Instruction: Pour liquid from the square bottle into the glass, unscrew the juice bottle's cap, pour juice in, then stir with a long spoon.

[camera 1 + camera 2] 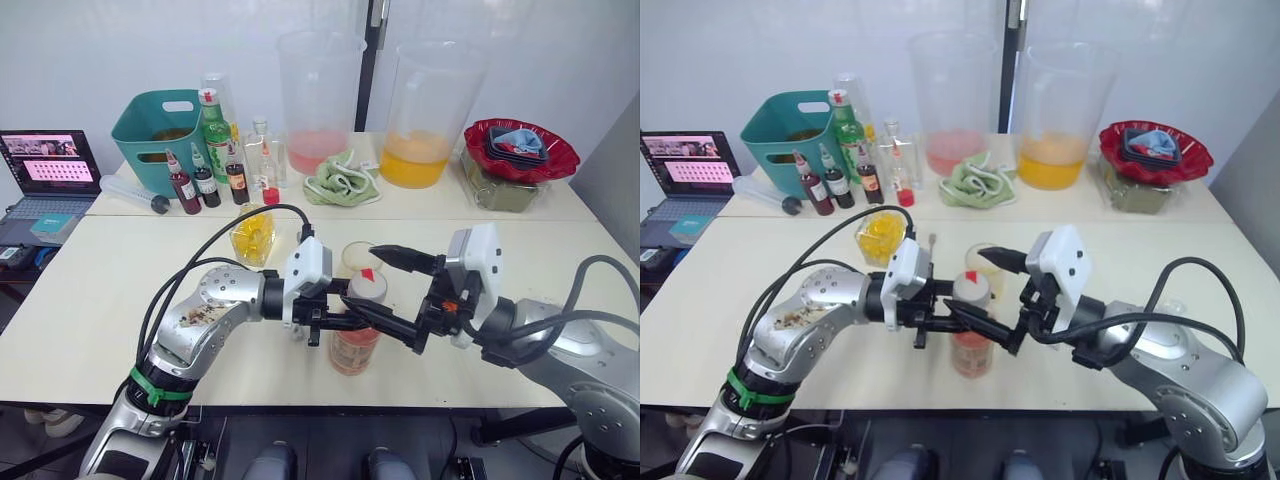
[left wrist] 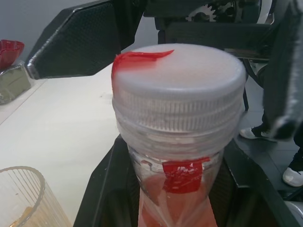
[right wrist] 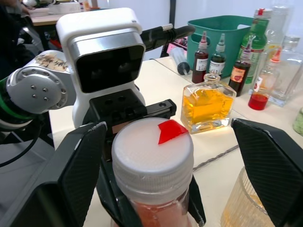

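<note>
— Two grippers at work? State of jaws?
— Left gripper (image 1: 335,322) jaws clenched on the juice bottle (image 1: 354,345), upright near the tabletop (image 1: 90,300) front edge. Right gripper (image 3: 175,175) jaws spread wide either side of the white cap (image 3: 152,153).
— Surroundings?
— Glass (image 1: 361,258) just behind; square bottle (image 1: 253,236) beyond.

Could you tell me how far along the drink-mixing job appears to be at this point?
Done, it seems: the square bottle stands back on the table and the glass holds some amber liquid. In hand: the left gripper clamps the juice bottle, and the right gripper is open around its cap, which is on. Left: unscrewing, pouring juice, stirring with the spoon lying by the glass.
</note>
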Tool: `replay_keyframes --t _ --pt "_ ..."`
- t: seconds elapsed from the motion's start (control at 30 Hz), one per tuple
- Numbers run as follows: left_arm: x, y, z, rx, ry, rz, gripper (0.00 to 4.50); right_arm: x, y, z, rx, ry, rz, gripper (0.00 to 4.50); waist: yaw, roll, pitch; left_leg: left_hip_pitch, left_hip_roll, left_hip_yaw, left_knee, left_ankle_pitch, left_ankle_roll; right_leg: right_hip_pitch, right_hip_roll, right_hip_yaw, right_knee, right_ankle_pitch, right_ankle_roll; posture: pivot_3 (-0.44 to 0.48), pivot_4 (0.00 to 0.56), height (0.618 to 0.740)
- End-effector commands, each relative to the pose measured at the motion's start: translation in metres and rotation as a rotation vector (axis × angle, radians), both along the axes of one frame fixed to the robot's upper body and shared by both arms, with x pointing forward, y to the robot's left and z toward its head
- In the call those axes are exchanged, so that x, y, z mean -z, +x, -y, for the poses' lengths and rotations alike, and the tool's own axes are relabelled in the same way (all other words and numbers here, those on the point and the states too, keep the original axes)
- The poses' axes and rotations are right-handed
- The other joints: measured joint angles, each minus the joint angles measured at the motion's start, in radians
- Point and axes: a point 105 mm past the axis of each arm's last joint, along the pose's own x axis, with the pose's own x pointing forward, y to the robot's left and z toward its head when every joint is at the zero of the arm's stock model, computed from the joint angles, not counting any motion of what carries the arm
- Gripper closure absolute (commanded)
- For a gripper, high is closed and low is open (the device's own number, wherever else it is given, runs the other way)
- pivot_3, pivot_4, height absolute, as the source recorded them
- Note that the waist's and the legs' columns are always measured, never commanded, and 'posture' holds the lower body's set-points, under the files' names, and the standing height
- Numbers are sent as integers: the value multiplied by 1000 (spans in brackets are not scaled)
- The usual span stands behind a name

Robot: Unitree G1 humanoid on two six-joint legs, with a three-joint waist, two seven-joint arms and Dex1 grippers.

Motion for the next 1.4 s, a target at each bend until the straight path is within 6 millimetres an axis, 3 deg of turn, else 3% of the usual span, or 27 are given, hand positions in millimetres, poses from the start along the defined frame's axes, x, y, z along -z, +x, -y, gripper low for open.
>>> replay_keyframes --t 0.03,0.2,0.4,0.57,0.83,0.9,1.07,1.3,1.4 --pt "15 0 3 7 44 -40 3097 -2 -6 -3 -16 -9 30 1219 0 0 0 0 0 0 0 0 0 0 0 0 0 0 0 0 150 740" --pt "14 -1 3 -2 42 -37 3097 -2 -9 -4 -62 -14 23 2747 0 0 0 0 0 0 0 0 0 0 0 0 0 0 0 0 150 740" --pt "14 1 -1 -47 42 -25 3097 4 -6 0 -185 -77 17 2753 -2 0 0 1 0 0 0 0 0 1 0 0 0 0 0 0 150 740" --pt "14 0 -9 -93 48 -19 3097 13 8 7 -478 -212 -18 2753 -7 0 0 3 1 2 0 0 0 4 2 0 -3 0 0 0 150 740" --pt "18 -3 -17 -123 77 -12 3097 -8 23 2 -823 -336 12 2753 -16 0 0 3 2 0 -1 0 0 2 3 0 -1 0 0 0 150 740" --pt "18 -4 -17 -122 75 -12 3097 -13 27 4 -847 -356 -9 1723 -17 0 0 2 2 1 -1 0 0 1 2 0 0 0 0 0 150 740" --pt "17 -8 -15 -108 71 -10 3097 -33 31 12 -824 -377 -12 50 -19 0 0 1 2 0 -1 0 0 -1 1 0 0 0 0 0 150 740" --pt "15 -8 -10 -73 64 -12 3097 -62 10 19 -679 -232 -31 14 -17 0 0 0 2 0 -1 0 0 -2 1 0 0 0 -1 0 150 740" --pt "15 -8 -7 -46 58 -18 3097 -56 8 17 -517 -230 9 14 -11 0 0 0 2 0 -1 0 0 -2 1 0 0 0 -1 0 150 740"
